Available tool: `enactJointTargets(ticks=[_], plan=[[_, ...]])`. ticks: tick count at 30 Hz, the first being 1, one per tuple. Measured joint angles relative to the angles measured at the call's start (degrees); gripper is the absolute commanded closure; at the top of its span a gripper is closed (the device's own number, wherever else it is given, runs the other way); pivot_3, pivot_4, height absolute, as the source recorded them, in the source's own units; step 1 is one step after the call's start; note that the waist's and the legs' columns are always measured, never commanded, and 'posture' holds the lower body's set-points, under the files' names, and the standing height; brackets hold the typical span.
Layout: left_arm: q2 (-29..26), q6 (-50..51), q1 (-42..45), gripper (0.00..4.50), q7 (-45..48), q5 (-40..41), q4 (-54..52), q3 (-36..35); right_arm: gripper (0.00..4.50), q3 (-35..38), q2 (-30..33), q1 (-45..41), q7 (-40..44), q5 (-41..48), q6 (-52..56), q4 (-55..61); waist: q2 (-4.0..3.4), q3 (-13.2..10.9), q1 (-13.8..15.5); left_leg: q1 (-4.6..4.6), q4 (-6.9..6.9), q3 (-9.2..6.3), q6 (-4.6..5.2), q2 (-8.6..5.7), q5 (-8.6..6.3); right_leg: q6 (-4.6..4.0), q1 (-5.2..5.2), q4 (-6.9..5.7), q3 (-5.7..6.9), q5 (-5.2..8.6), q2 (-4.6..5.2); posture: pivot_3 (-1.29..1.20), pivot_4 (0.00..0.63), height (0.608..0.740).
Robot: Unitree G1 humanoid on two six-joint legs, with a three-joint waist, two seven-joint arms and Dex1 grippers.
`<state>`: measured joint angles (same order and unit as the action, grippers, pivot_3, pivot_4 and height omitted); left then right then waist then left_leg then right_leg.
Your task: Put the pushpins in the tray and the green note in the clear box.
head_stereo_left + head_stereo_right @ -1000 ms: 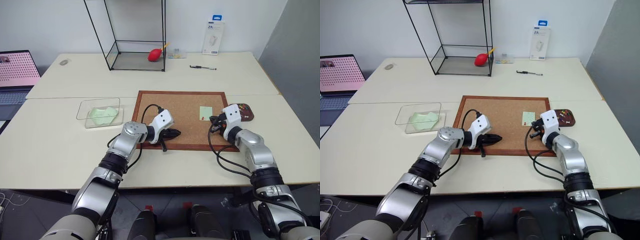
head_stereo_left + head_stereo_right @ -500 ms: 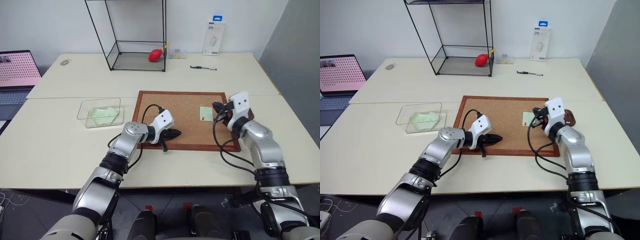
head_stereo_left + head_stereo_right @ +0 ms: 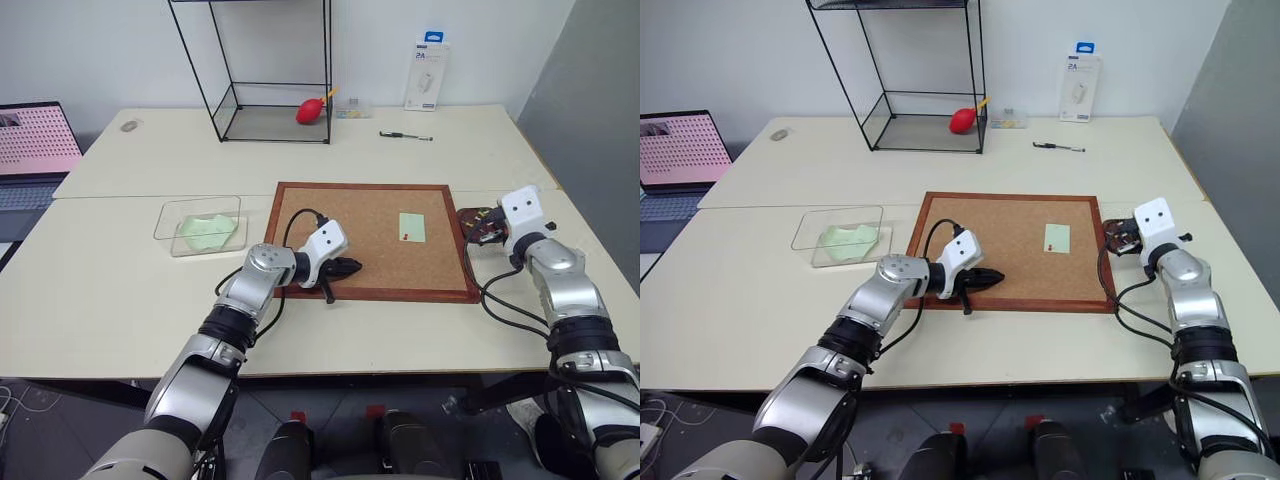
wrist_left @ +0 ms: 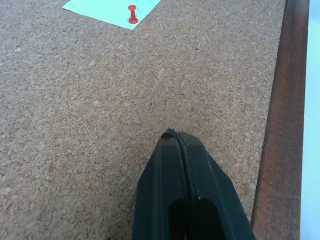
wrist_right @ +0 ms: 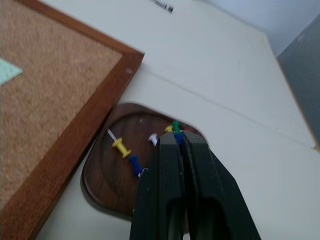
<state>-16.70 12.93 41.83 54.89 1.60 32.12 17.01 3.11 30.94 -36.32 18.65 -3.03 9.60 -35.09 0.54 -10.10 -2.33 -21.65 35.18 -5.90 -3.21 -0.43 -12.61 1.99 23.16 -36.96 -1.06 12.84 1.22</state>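
The green note (image 3: 412,226) lies on the right half of the corkboard (image 3: 350,205), with one red pushpin (image 4: 132,13) stuck through it. Right of the board sits the dark brown tray (image 5: 107,175), holding yellow (image 5: 120,146), blue (image 5: 135,165) and white (image 5: 153,139) pushpins. Just above the tray hovers my right gripper (image 5: 175,137), shut on a blue pushpin (image 5: 175,125) at its tips. My left gripper (image 3: 350,266) rests shut and empty on the board's near left part. The clear box (image 3: 165,222) stands left of the board with a wavy pale green sheet (image 3: 207,232) inside.
A tall black-framed glass case (image 3: 270,110) with a red object (image 3: 309,109) stands at the back. A pen (image 3: 405,134) and a white package (image 3: 428,72) lie back right. A laptop (image 3: 35,140) is at the far left.
My right gripper has left the note on the corkboard and swung right to hang over the tray. The left gripper has stayed put.
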Motion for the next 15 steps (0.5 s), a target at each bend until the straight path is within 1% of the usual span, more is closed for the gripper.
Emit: enactJointTargets(ticks=[7,8,12,13,15], plan=[[0.09,-0.14,-0.04,4.5,-0.15,0.0,0.0,0.01,3.09,0.0,-0.28,-3.33,-0.06,-0.31,-1.38,-7.01,0.0,0.0,-0.05,0.0,0.0,-0.01,0.0,-0.01,0.0,0.01,0.0,0.0,0.0,0.0,0.0,0.0,0.15,0.74],[0.09,-0.15,-0.05,4.5,-0.15,0.0,0.0,0.01,2.86,0.0,-0.29,-3.52,-0.06,-0.32,-1.44,-7.5,0.0,0.0,-0.05,-0.01,0.0,-0.01,0.0,-0.01,0.0,0.01,0.0,0.0,0.0,0.0,0.0,0.0,0.15,0.74],[0.09,-0.23,-0.08,4.5,-0.2,0.0,0.0,0.01,2.25,0.0,-0.4,-3.86,-0.06,-0.36,-1.4,-8.0,0.0,0.0,-0.06,-0.01,0.0,-0.01,0.0,-0.01,0.0,0.01,0.0,0.0,-0.01,0.0,0.0,0.0,0.15,0.74],[0.08,-0.23,-0.08,4.5,-0.23,0.0,0.0,0.01,2.04,0.0,-0.43,-4.06,-0.07,-0.35,-1.37,-8.0,-0.01,0.0,-0.06,0.0,0.0,-0.01,0.0,-0.01,0.0,0.01,0.0,-0.01,-0.01,-0.01,0.0,0.0,0.15,0.74],[0.09,-0.23,-0.08,4.5,-0.25,0.0,0.0,0.01,2.04,0.01,-0.45,-4.8,-0.07,-0.33,-1.19,-7.99,-0.01,0.0,-0.07,0.0,0.0,0.0,0.0,-0.01,0.0,0.01,0.0,-0.01,-0.02,-0.01,0.0,0.0,0.15,0.74]])
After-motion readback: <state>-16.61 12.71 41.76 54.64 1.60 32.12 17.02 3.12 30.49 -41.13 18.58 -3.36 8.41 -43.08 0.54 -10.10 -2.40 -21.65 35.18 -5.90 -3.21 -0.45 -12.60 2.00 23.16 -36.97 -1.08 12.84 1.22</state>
